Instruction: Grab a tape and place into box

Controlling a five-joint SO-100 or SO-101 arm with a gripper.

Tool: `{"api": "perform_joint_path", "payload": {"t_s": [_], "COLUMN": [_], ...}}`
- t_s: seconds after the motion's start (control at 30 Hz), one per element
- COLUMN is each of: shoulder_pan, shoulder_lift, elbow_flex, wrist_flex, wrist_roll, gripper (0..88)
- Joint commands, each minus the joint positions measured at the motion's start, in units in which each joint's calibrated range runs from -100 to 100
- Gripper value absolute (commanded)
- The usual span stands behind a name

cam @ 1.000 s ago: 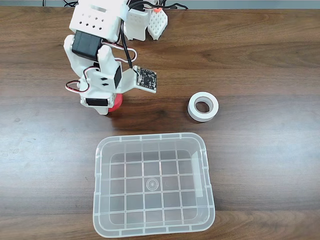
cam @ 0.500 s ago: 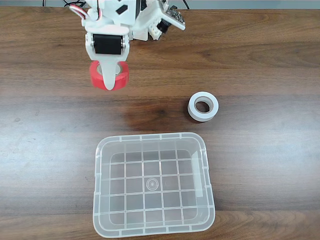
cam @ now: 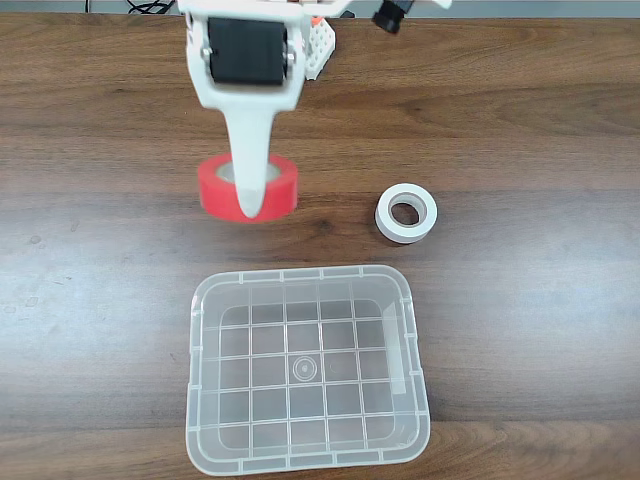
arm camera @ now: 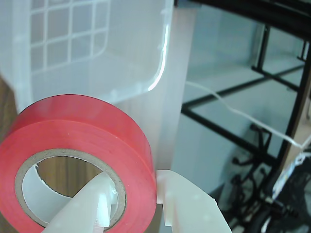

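Observation:
The red tape (cam: 225, 190) hangs in the air above the wooden table, held by my white gripper (cam: 253, 205), which is shut on its rim. One finger (cam: 252, 165) crosses the roll's top in the fixed view. Up close in the wrist view, the tape (arm camera: 92, 141) shows its grey core, with one finger inside the ring and the other outside, the gripper (arm camera: 133, 204) clamping the wall. The clear box (cam: 305, 368) with a grid bottom sits on the table below the tape in the fixed view, and the box (arm camera: 87, 53) fills the wrist view's upper left.
A white tape roll (cam: 406, 214) lies on the table right of the red one, just above the box's right corner. The arm's base and cables (cam: 300, 30) occupy the top edge. Black metal frame legs (arm camera: 243, 121) show beyond the table edge.
The arm has lifted the red tape off the table and swung it down the fixed view and slightly right, toward the box. The white roll and box have not moved.

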Motion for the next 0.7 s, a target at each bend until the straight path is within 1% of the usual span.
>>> {"api": "perform_joint_path", "payload": {"t_s": [0.0,0.2,0.47,0.67], "shoulder_pan": [-2.6,-5.0,-6.7,-6.8], "shoulder_lift": [11.6,24.5,35.8,42.4], "elbow_flex": [-17.9,-26.3,-27.2,-27.2], "wrist_flex": [-1.7,-6.0,-14.6,-16.3], "wrist_roll": [-1.9,-2.4,-2.0,-1.9], "gripper": [3.4,3.4,3.4,3.4]}}
